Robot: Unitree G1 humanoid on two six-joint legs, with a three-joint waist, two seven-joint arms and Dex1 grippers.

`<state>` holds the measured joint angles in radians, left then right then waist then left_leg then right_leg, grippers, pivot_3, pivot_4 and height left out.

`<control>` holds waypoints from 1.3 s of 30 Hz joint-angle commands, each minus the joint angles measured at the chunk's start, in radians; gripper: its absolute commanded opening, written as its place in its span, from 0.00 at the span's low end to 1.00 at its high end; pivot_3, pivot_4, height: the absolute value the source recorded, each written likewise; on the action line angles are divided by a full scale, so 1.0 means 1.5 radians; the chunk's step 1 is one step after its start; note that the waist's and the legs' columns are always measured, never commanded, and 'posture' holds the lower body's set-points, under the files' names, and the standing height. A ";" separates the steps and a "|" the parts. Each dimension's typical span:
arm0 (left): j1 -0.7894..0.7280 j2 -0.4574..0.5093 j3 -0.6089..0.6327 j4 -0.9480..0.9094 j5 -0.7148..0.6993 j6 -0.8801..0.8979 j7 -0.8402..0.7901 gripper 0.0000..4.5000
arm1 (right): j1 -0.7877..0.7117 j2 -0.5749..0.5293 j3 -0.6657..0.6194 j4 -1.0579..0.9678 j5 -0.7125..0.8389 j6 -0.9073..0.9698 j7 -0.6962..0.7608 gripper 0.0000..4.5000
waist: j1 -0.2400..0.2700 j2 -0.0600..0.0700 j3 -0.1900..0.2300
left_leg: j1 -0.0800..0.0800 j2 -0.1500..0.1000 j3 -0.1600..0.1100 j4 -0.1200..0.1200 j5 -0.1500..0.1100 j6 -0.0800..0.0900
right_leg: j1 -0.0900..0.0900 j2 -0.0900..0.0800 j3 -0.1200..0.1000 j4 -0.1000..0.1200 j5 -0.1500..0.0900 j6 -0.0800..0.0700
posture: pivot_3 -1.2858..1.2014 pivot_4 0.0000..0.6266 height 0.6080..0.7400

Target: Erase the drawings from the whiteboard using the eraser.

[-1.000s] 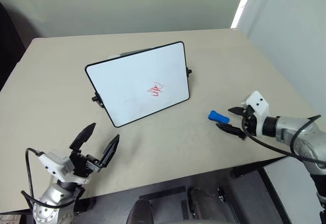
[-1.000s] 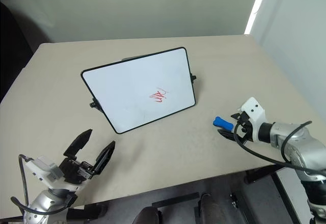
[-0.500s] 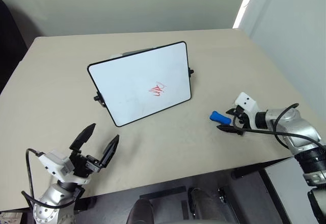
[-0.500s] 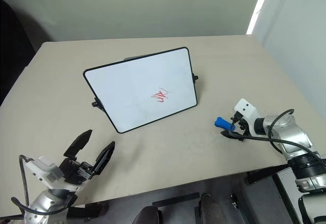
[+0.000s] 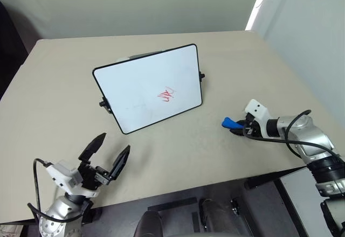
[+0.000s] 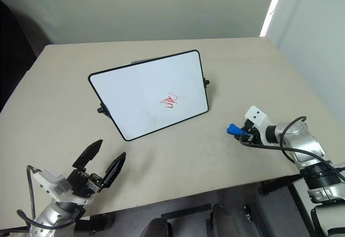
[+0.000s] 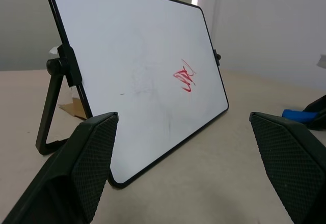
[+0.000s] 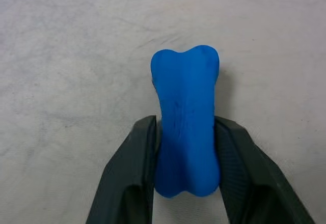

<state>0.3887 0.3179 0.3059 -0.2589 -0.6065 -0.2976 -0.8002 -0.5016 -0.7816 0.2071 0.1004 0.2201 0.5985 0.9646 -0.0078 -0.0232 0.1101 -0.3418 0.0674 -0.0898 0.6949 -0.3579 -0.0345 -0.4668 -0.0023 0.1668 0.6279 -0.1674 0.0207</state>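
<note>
The whiteboard [image 5: 148, 88] is leaning on its stand at the centre of the frame, face tilted toward us for wiping. We are counting one desk [image 5: 54, 97], one board, one red patch of drawings [image 5: 166, 94], one eraser [image 8: 186, 122] at right of centre. Our right pincer [image 8: 186, 175] is clamping the eraser's waist; our left pincer [image 5: 105, 159], lower left, is waiting spread and empty.

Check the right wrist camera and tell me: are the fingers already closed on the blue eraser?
Yes, both black fingers press against the sides of the eraser, which lies on the table.
</note>
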 commanded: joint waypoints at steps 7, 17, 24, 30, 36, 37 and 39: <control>-0.004 -0.003 -0.002 -0.022 0.003 -0.004 0.003 1.00 | 0.022 0.008 -0.060 -0.150 0.042 0.065 -0.022 0.04 | 0.000 0.000 0.000 | 0.000 0.000 0.000 0.000 0.000 0.000 | 0.001 0.000 0.000 0.000 0.000 0.000 | 0.52 0.24 1.00; -0.004 -0.005 -0.008 -0.025 0.005 -0.004 0.004 1.00 | -0.055 0.113 -0.117 -0.277 0.106 0.206 -0.142 0.04 | -0.006 0.000 0.000 | 0.002 0.000 0.001 0.000 0.000 0.000 | 0.001 0.000 0.000 0.000 0.000 0.000 | 0.52 0.24 1.00; -0.005 -0.006 -0.010 -0.027 0.007 -0.004 0.005 1.00 | -0.216 0.255 -0.095 -0.238 0.101 0.278 -0.258 0.04 | -0.011 0.001 0.000 | 0.004 0.000 0.000 -0.001 0.000 0.001 | 0.001 0.000 0.000 0.002 0.000 -0.001 | 0.52 0.24 1.00; -0.002 -0.008 -0.010 -0.031 0.008 -0.005 0.006 1.00 | -0.277 0.321 -0.034 -0.161 0.074 0.256 -0.277 0.04 | -0.007 0.001 0.000 | 0.003 0.000 -0.001 -0.005 0.000 0.000 | -0.002 0.000 0.000 0.001 -0.001 -0.002 | 0.52 0.24 1.00; 0.000 -0.007 -0.006 -0.032 0.005 -0.004 0.008 1.00 | -0.262 0.333 0.046 -0.136 0.049 0.223 -0.256 0.04 | -0.006 0.001 0.000 | 0.002 0.000 -0.001 -0.008 0.001 -0.003 | -0.004 0.000 -0.001 0.000 -0.001 -0.003 | 0.52 0.24 1.00; -0.001 -0.007 -0.004 -0.031 0.004 -0.004 0.008 1.00 | -0.261 0.336 0.053 -0.128 0.045 0.218 -0.256 0.04 | -0.006 0.001 0.000 | 0.002 0.000 -0.001 -0.008 0.003 -0.007 | -0.005 0.000 -0.001 0.000 -0.001 -0.003 | 0.52 0.24 1.00; -0.001 -0.006 -0.002 -0.028 0.003 -0.004 0.009 1.00 | -0.263 0.341 0.061 -0.107 0.035 0.206 -0.260 0.04 | -0.006 0.001 0.000 | 0.001 0.000 -0.002 -0.008 0.003 -0.007 | -0.005 0.000 -0.001 0.000 -0.001 -0.003 | 0.52 0.24 1.00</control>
<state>0.3840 0.3068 0.2909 -0.2739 -0.5940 -0.2975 -0.7906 -0.8842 -0.2740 0.3024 -0.0592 0.2893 0.9402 0.5715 -0.0174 -0.0223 0.1106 -0.3403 0.0675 -0.0923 0.6833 -0.3542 -0.0452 -0.4741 -0.0023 0.1659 0.6280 -0.1696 0.0167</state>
